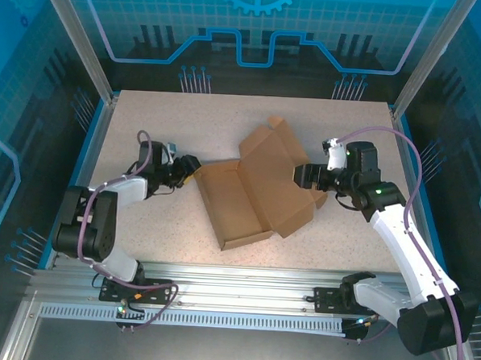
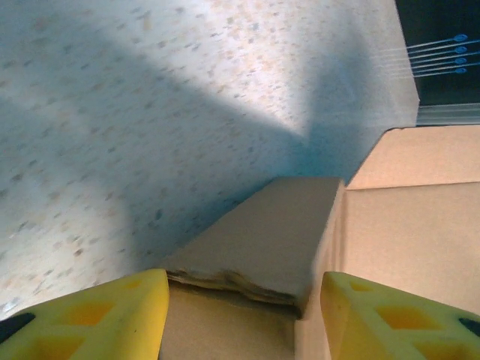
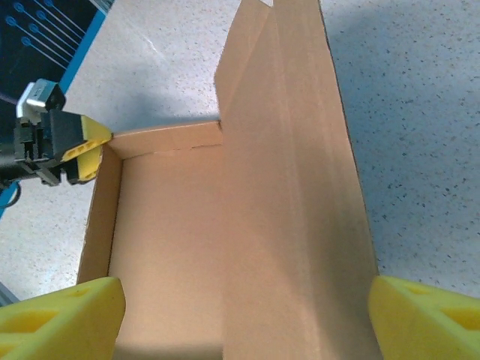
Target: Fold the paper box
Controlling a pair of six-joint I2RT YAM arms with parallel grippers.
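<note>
While left pincer (image 1: 193,166) straddles paper box (image 1: 256,193) wall, right pincer (image 1: 300,176) gaping opposite

Paper box (image 1: 256,189): plain brown cardboard, die-cut, partly folded, lies approx. mid-table (image 1: 163,119), turned diag. to the table edges. Left part forms a shallow open tray w/ low walls standing along its edges. Right part is a wide panel tilted up off the surface, w/ loose flaps splayed toward far right.
</note>
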